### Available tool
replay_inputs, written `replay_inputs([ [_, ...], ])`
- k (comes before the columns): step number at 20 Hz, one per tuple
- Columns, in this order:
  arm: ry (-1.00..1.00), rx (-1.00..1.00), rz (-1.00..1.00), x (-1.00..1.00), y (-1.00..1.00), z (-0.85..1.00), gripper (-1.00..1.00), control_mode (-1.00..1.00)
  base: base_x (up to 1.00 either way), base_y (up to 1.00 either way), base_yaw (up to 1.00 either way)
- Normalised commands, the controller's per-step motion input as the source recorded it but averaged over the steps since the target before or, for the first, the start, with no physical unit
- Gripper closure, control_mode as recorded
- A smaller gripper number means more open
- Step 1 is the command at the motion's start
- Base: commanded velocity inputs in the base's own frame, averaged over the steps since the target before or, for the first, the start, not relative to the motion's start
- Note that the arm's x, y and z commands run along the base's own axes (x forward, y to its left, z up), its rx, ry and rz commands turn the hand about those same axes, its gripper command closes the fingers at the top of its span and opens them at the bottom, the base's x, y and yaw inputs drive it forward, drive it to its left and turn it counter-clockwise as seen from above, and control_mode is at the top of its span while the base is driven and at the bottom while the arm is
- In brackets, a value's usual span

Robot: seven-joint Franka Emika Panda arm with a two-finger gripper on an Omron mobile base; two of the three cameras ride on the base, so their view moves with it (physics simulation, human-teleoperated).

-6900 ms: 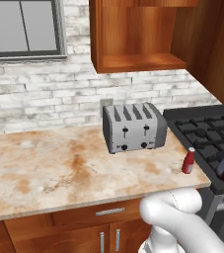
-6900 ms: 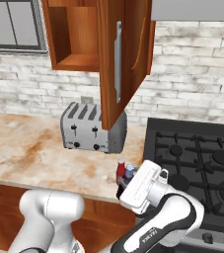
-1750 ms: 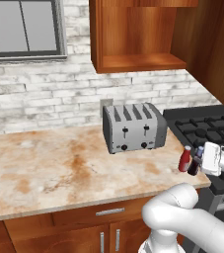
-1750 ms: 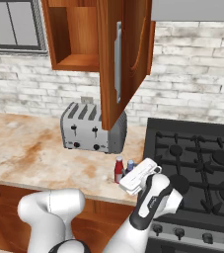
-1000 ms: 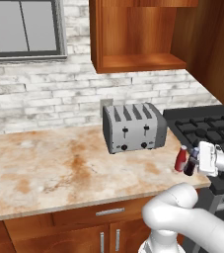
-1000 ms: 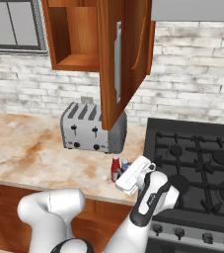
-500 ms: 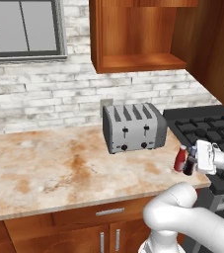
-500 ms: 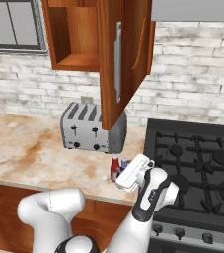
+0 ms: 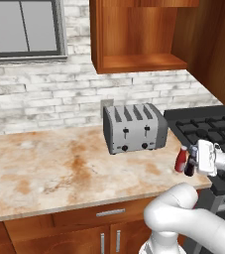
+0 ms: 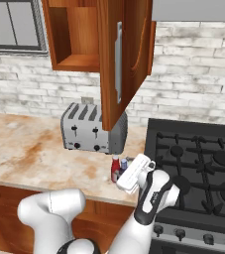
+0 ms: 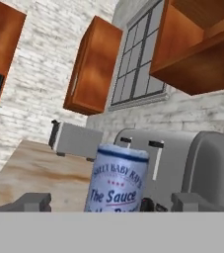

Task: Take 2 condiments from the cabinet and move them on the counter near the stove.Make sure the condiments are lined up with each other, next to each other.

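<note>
Cylindrical sauce bottle (image 11: 117,178), glossy toaster (image 11: 192,158), mottled counter (image 9: 49,163)

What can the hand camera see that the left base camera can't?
Hand view: the words "The Sauce" on the sauce bottle label, right up close. Left base view: the red bottle standing beside it, and the stove. Both: the sauce bottle, the silver toaster, the window and the counter.

Home kitchen — stove (image 10: 198,163), toaster (image 9: 134,128), marble counter (image 9: 44,168), wall cabinet (image 9: 134,34)
</note>
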Motion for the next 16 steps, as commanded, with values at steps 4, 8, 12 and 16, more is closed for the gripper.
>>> replay_inputs([
  [4, -0.19, 0.00, 0.00, 0.00, 0.00, 0.00, -1.00, -1.00, 0.00, 0.00, 0.00],
  [8, -0.13, 0.00, 0.00, -0.04, -0.17, 0.10, -1.00, -1.00, 0.00, 0.00, 0.00],
  [12, -0.03, 0.00, 0.00, -0.07, -0.31, 0.09, -1.00, -1.00, 0.00, 0.00, 0.00],
  [16, 0.00, 0.00, 0.00, -0.07, -0.31, 0.07, -1.00, -1.00, 0.00, 0.00, 0.00],
])
